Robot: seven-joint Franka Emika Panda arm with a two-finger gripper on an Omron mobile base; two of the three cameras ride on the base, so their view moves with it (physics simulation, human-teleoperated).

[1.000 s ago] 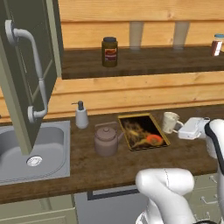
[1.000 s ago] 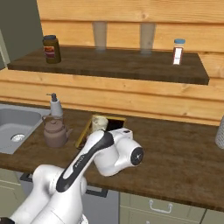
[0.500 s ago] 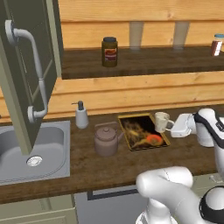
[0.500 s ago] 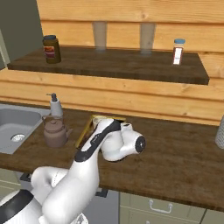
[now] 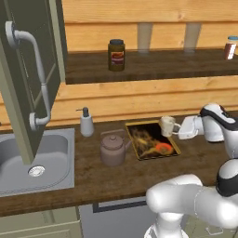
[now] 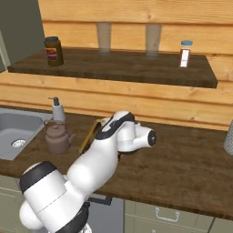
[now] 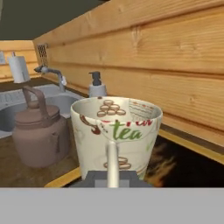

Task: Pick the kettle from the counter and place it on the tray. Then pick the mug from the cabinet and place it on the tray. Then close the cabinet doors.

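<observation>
Counter point(image 5: 116, 179): long dark brown wood-grain worktop under orange-wood wall panelling, with a grey steel sink point(image 5: 18, 174) set into its left part.
Cabinet door point(image 5: 28, 69): tall sage-green panelled door standing open above the sink, seen in the left base view; a pale grey curved bar handle point(image 5: 32, 76) runs down its face.
Wall shelf point(image 6: 118, 68): dark wood board above the counter carrying a brown jar point(image 5: 116, 55), two glasses and a small shaker with a red label point(image 6: 184, 52).
Arm: white, reaching in from the right of the left base view, its hand level over the right edge of the tray.
Tray point(image 5: 151, 144): flat, dark inside with a thin tan-yellow rim, lying on the counter just right of the kettle.
Kettle point(image 5: 112, 148): brown, with an arched handle, standing on the counter beside the tray's left edge, not on the tray.
Soap dispenser point(image 5: 86, 123): white with a pump top, behind the kettle near the wall.
Mug point(image 5: 167, 126): cream, printed with "tea", upright over the tray's far right corner; whether it touches the tray cannot be told.
Gripper point(image 5: 178, 130): fingers pinched fully together on the mug's loop handle point(image 7: 113, 162), holding the mug.
</observation>
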